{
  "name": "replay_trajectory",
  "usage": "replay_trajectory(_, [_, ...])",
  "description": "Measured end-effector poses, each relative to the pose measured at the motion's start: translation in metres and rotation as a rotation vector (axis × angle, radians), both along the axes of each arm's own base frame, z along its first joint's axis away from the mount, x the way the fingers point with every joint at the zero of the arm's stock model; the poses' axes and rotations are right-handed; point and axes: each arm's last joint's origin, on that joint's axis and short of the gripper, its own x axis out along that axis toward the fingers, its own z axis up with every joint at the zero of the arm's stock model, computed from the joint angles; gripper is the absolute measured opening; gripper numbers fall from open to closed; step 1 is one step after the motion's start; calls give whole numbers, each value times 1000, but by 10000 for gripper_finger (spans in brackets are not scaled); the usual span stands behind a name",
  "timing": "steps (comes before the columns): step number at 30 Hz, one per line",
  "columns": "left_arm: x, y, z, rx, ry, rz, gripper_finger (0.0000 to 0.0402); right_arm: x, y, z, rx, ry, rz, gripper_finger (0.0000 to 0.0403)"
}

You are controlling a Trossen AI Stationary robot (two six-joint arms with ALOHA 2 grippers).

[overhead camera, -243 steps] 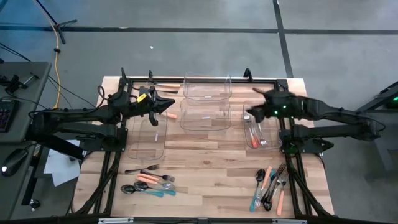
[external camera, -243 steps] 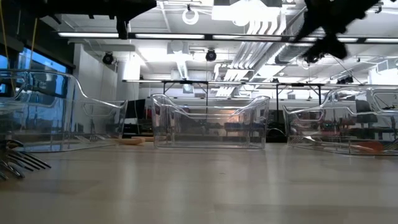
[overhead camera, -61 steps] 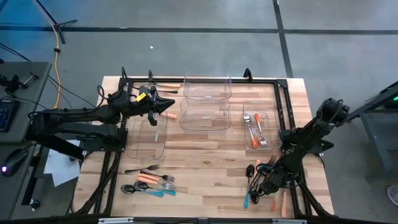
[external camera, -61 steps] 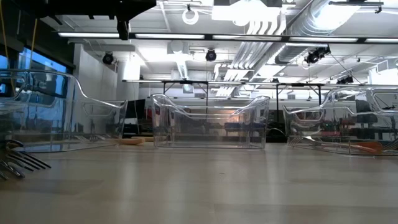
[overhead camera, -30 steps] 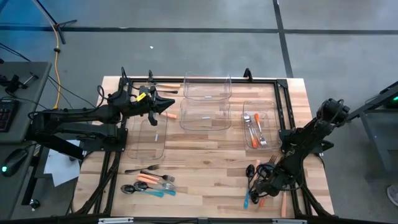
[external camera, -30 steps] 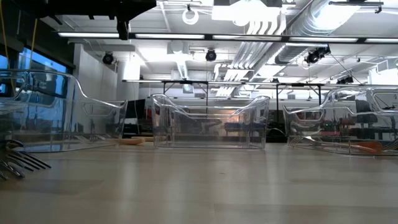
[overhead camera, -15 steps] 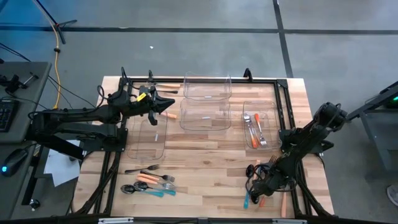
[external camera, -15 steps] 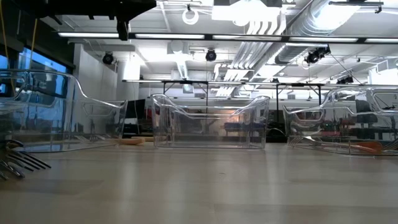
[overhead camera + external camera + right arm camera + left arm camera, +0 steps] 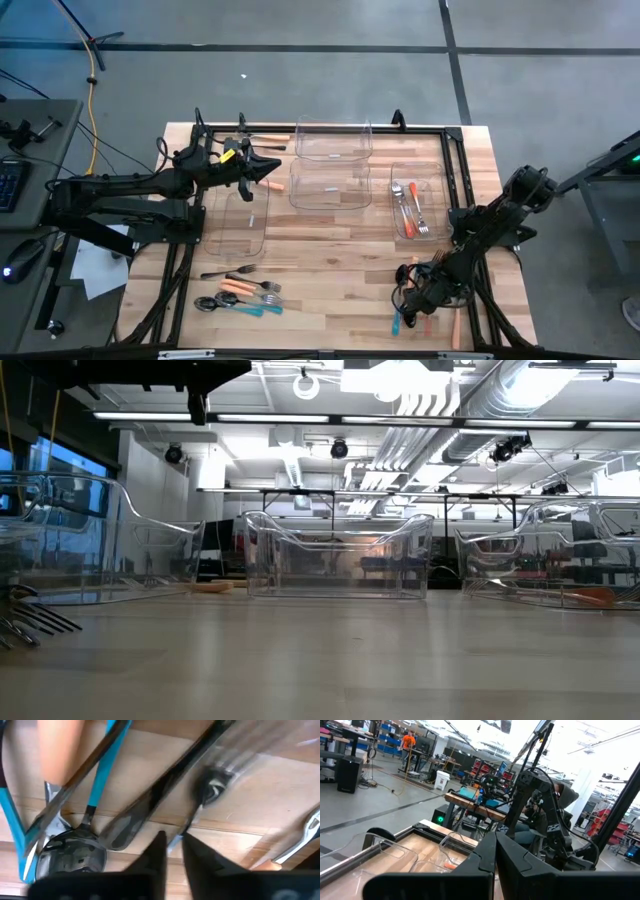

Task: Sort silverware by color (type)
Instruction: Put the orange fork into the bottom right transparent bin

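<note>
Right silverware pile [image 9: 428, 300] sits at table's [image 9: 340, 255] near-right corner, close to the front edge; teal, orange and black handles lie crossed on each other. Right gripper [image 9: 412, 296] is down in the pile; in right wrist view the fingers [image 9: 156, 856] are nearly together w/ a thin black piece [image 9: 192, 820] running into the narrow gap, but can't tell if it's actually pinched. Second silverware group [image 9: 240, 292] lies near the front-left edge, well apart. Bare wood between the two groups. Right bin [image 9: 412, 205] holds a few pieces. Left gripper [image 9: 268, 170] clenched, hovering over left bin [image 9: 238, 222], nothing seen in it.
</note>
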Motion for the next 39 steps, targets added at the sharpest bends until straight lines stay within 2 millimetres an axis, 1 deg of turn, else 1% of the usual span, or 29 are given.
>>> replay_trajectory(2, [0,0,0,0,0,0,0,1,-1,0,2,8,-2,8])
replay_trajectory(5, [0,0,0,0,0,1,0,0,-2,0,1,15,-3,17])
replay_trajectory(9, [0,0,0,0,0,2,0,1,-2,0,3,15,-4,5])
replay_trajectory(15, [0,0,0,0,0,3,0,0,-2,0,10,9,-11,3])
replay_trajectory(19, [0,0,0,1,0,3,0,0,-2,7,26,-19,-13,2])
replay_trajectory(23, [0,0,0,1,0,3,0,-6,-6,16,16,-41,-6,1])
replay_trajectory(28, [0,0,0,2,-5,3,0,-14,-7,40,83,-150,40,1])
replay_trajectory(31, [0,0,1,3,-6,3,0,-18,-10,59,134,-267,83,1])
replay_trajectory(33, [0,0,1,3,-6,5,0,-20,-13,73,163,-382,133,0])
replay_trajectory(35, [0,2,1,2,-6,12,0,-19,-18,87,172,-537,174,0])
replay_trajectory(39, [-1,4,1,1,-7,22,0,-8,-37,107,76,-810,240,0])
